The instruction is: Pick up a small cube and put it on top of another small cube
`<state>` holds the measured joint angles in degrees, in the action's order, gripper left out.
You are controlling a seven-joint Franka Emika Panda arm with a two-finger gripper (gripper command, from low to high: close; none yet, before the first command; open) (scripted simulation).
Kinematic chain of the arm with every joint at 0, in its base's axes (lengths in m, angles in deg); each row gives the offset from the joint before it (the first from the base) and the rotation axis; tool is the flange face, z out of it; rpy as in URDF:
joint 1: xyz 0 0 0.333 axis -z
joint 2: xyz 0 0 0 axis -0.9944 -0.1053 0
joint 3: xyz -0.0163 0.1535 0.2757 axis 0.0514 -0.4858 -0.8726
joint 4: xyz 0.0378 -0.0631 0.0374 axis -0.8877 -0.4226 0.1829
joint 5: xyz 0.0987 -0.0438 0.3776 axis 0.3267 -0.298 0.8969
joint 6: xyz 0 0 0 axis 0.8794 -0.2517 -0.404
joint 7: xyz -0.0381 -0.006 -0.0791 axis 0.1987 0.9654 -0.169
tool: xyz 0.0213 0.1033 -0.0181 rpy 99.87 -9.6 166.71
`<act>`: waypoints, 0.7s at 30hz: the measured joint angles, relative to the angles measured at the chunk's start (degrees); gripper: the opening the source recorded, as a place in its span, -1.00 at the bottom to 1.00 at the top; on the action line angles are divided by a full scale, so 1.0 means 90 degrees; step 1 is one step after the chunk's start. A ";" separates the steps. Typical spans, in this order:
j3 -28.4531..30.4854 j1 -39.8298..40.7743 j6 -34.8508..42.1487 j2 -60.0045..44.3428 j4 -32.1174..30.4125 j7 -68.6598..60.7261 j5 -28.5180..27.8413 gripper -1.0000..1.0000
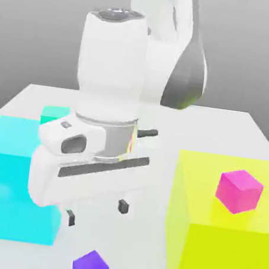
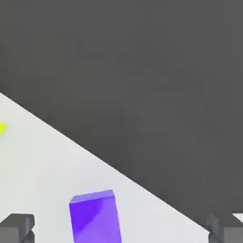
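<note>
A small purple cube [image 1: 91, 267] sits on the white table [image 1: 221, 130] near its front edge. My gripper [image 1: 97, 211] hangs above the table a little behind the cube, open, with nothing between its dark fingertips [image 1: 124, 206]. In the hand view the purple cube [image 2: 95, 216] lies on the table between the two fingertips [image 2: 16, 228], close to the table's edge. A small magenta cube [image 1: 239, 190] rests on top of the big yellow block [image 1: 224, 244]. A small teal cube [image 1: 54, 114] stands on top of the big cyan block [image 1: 11, 180].
The big translucent cyan block stands at the exterior view's left and the big translucent yellow block at its right, flanking the gripper. A corner of the yellow block [image 2: 2, 128] shows in the hand view. The table's edge runs close in front of the purple cube.
</note>
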<state>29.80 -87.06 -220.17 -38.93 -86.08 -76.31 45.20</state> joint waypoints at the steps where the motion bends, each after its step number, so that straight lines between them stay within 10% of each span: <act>1: -0.0043 0.0058 -0.0084 -0.0231 -0.0024 -0.0204 0.0029 0.00; 7: -0.0327 0.0336 -0.0968 -0.1616 0.0104 -0.0774 0.0262 0.00; 8: -0.0371 0.0373 -0.1104 -0.1789 0.0138 -0.0801 0.0291 -1.00; 21: -0.0286 0.0216 -0.0232 -0.0752 -0.0006 -0.0703 0.0030 -1.00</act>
<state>27.22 -85.12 -222.25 -45.69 -86.13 -82.63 45.47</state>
